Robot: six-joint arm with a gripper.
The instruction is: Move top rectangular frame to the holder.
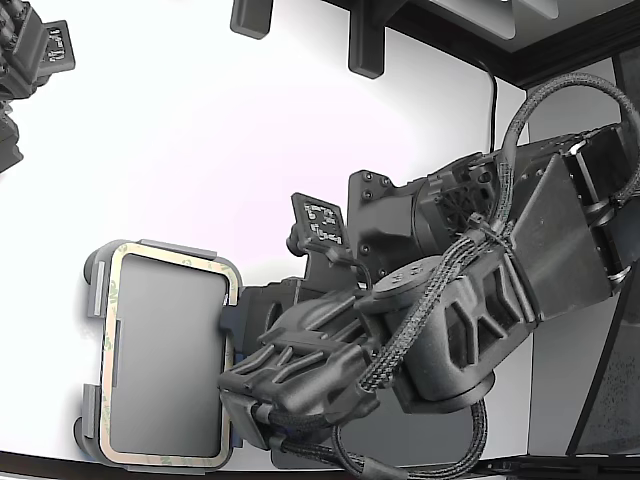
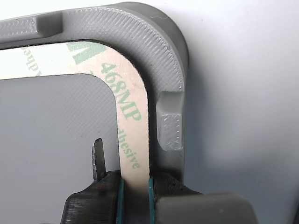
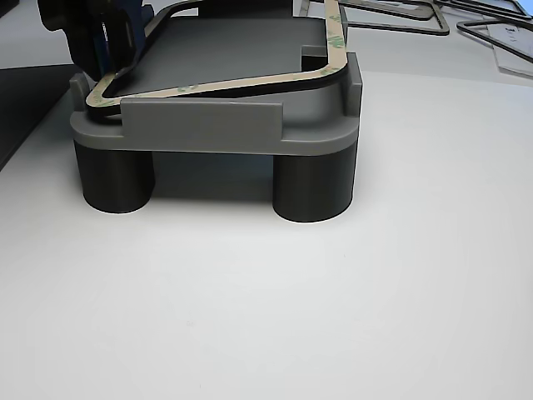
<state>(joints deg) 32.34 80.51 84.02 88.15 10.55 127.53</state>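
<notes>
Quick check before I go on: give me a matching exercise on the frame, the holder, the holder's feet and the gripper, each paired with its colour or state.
Things:
1. rectangular frame
2. holder
3. holder's feet
4. gripper

Colour or state:
A. dark round cylinders standing on the white table
B. shut on one side strip of the frame
C. light grey, with raised edge tabs
D. beige-tan with green print, lying inside the tabs

Pairs: 1-D, 2-C, 3-A, 4-B
</notes>
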